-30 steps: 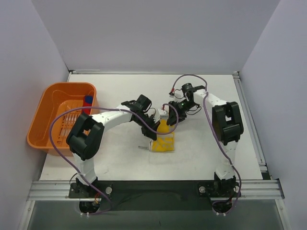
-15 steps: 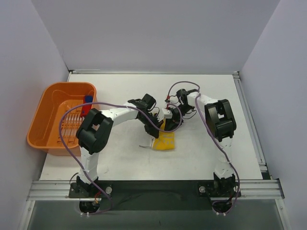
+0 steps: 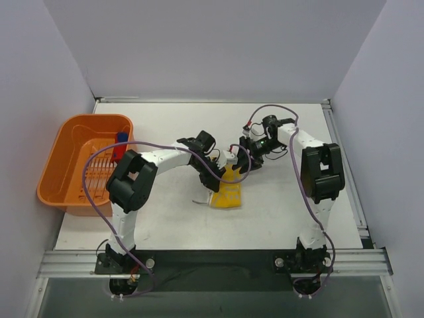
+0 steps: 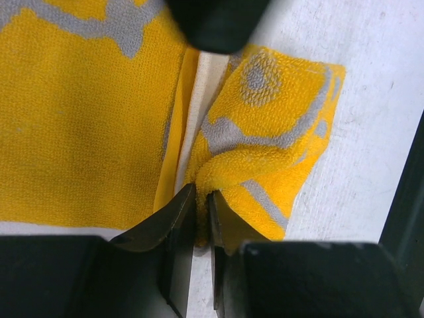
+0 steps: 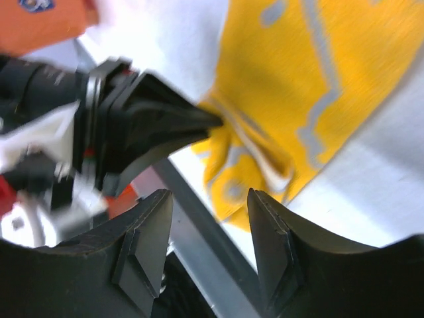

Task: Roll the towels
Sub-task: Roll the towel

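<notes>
Mid-roll on the yellow towel (image 3: 228,194), lying flat at the centre of the top view on the bench (image 3: 285,218). Pinched tight in the left hand (image 4: 201,196): a raised fold at one corner, lower middle of its wrist view, with cloth bunched between the fingers. Partly open with nothing inside, the right hand (image 5: 210,194), hovering just above the same turned-over edge, lower centre of its own view. Well apart, at the left of the top view, the red and turquoise towel (image 3: 121,140), sitting in the orange tub (image 3: 53,159).

To do this step well:
- Hold the pinch firm but low, to avoid dragging the whole cloth across the bench.
- Bring the empty hand down on the far end of the fold and grip at the same height.
- Turn both ends over together toward the flat part.

Likely fault otherwise: a skewed, cone-shaped roll, with only one corner seemingly curled so far. Mind the two hands, very close together here.
</notes>
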